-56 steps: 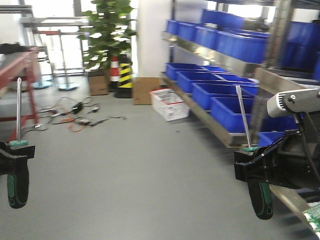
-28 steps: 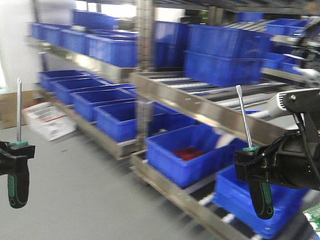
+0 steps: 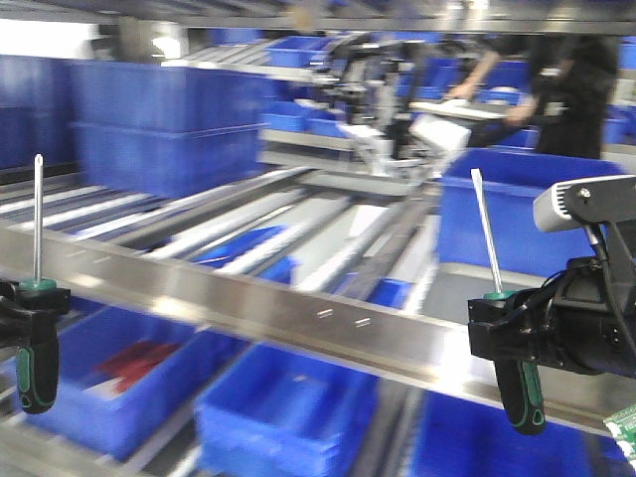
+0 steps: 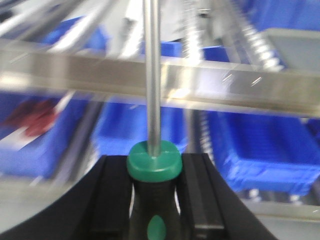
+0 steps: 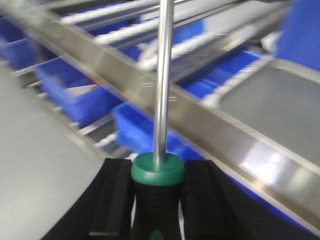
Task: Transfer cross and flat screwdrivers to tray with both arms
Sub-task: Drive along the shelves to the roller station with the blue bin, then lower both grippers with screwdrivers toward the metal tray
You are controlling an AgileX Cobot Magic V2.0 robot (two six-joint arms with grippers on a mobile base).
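Both loaded: left pincer (image 3: 33,303) pinching cross screwdriver (image 3: 38,219), shaft upright above it; right pincer (image 3: 517,333) pinching flat screwdriver (image 3: 487,234), shaft tilted. Best: firm squeeze, tips clear of steel shelf rail (image 3: 298,313) ahead.

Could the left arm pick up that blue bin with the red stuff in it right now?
Probably not. The left gripper is shut on a screwdriver, so it has no free fingers for the blue bin below the steel rail.

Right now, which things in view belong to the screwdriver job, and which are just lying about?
Job: two black-and-green-handled steel screwdrivers, one in left gripper, one in right gripper.
Bystanders: blue plastic crates, silver metal shelf rail, person in dark clothes.
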